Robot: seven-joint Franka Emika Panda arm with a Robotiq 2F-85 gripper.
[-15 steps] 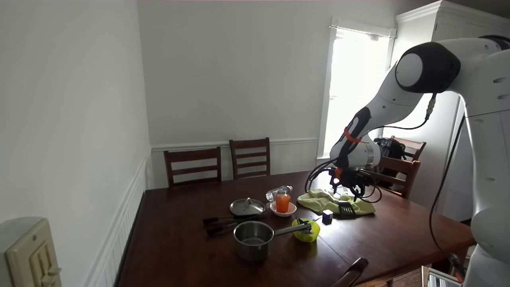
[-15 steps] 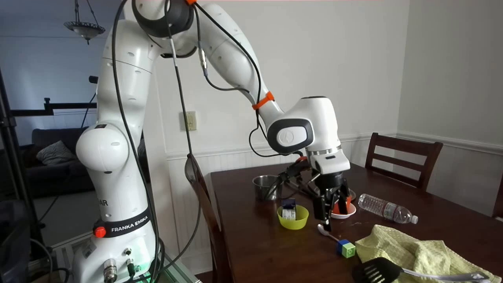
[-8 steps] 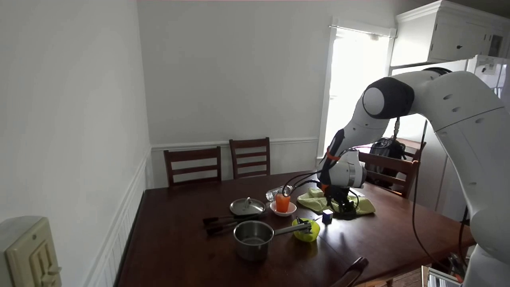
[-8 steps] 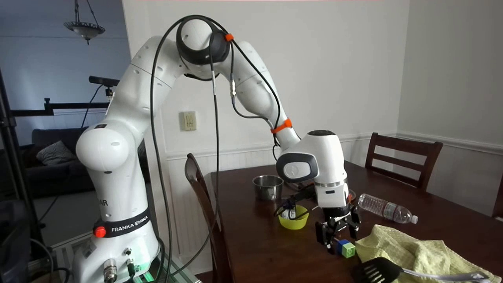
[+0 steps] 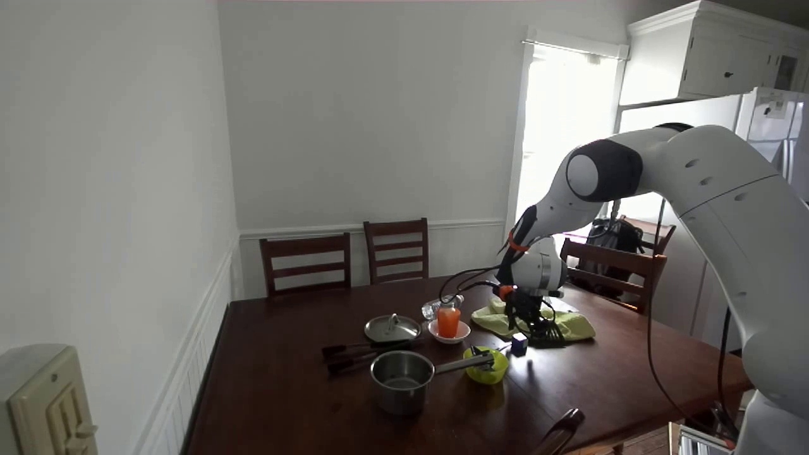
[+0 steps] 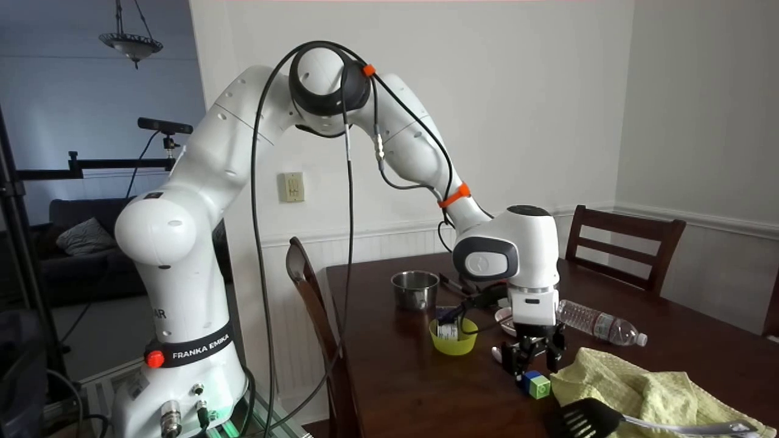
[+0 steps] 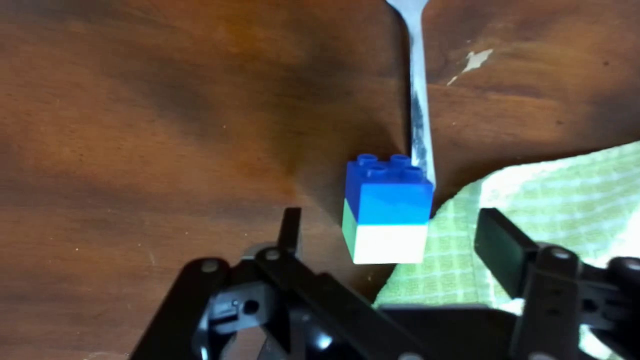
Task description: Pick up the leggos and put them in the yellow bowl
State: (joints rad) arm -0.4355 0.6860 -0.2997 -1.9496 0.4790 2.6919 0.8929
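Observation:
The legos are a joined pair of blocks, blue and light green, lying on the table; they show in both exterior views (image 5: 519, 344) (image 6: 536, 385) and in the wrist view (image 7: 395, 204). My gripper (image 7: 390, 220) is open, and the blocks appear between its two spread fingers without contact. In an exterior view the gripper (image 6: 537, 366) is low, just above and behind the blocks. It also shows in an exterior view (image 5: 537, 332) against the cloth. The yellow bowl (image 6: 453, 347) (image 5: 486, 375) holds a dark box with a white label (image 6: 448, 330).
A spoon (image 7: 419, 95) touches or nearly touches the blocks. A yellow-green cloth (image 6: 633, 386) with a black spatula (image 6: 587, 418) lies beside them. A steel pot (image 5: 402, 385), lid (image 5: 382, 330), orange cup (image 5: 449, 323) on a white dish and bottle (image 6: 599, 322) stand farther off.
My gripper has come down close to the table, then shifted slightly, to the right in an exterior view, to over the blocks. The blocks and bowl have not moved.

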